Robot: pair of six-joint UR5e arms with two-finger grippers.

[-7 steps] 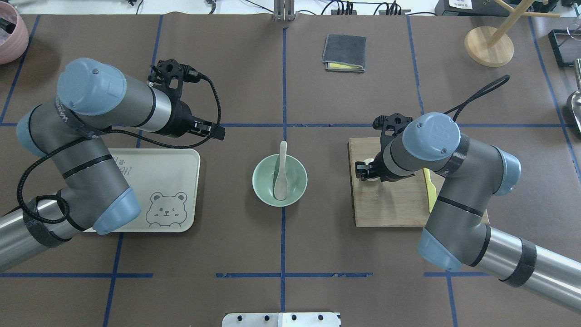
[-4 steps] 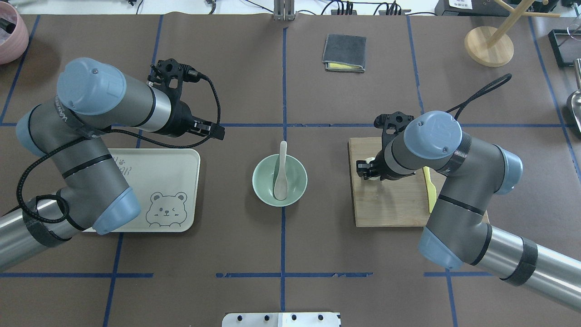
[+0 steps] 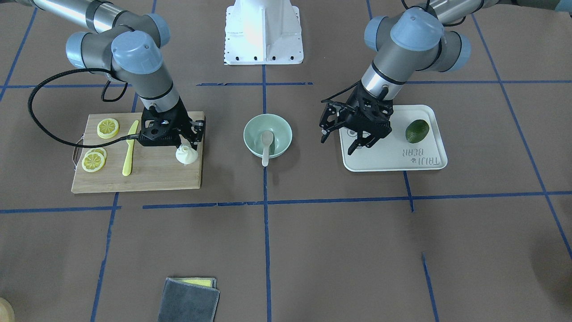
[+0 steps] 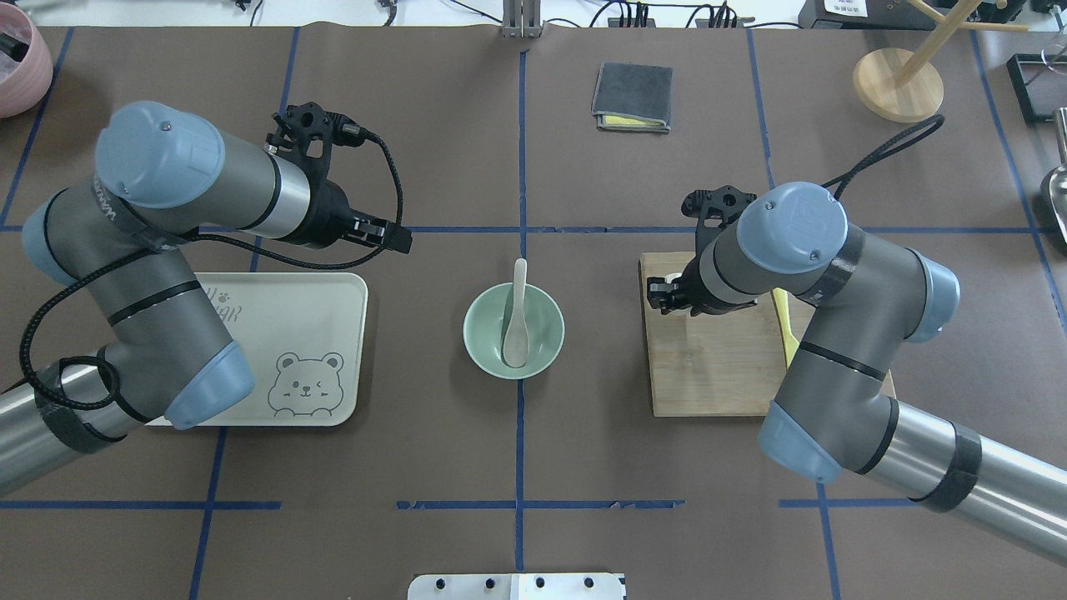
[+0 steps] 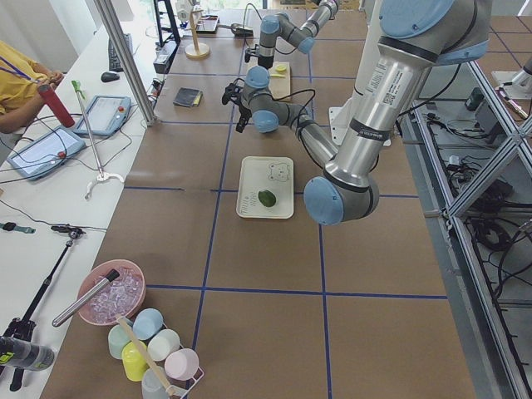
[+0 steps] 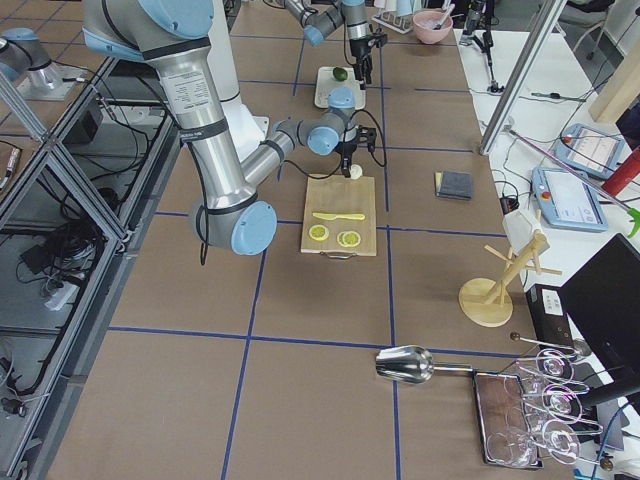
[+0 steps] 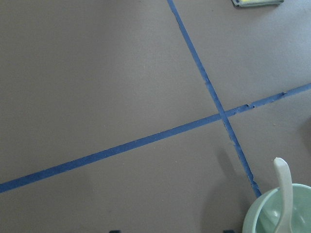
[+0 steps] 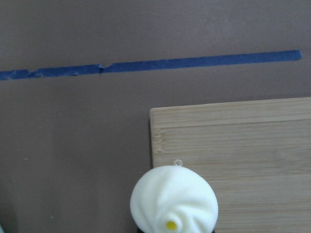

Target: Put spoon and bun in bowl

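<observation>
My right pincer [image 3: 187, 146] is shut tight on the white bun [image 3: 186, 155], at the right edge of the wooden board [image 3: 147, 176], left in the front picture. My left pincer [image 3: 340, 139] is wide open and holds nothing. The spoon [image 3: 267, 144] lies in the green bowl [image 3: 251, 134] in the middle.

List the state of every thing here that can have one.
spoon: lying in the bowl, handle over its rim.
bun: gripped, at the board's corner.
bowl: upright, holding only the spoon.
right end effector: shut on the bun.
left end effector: open, empty.
avocado: whole, on the tray.
cloth: folded.
</observation>
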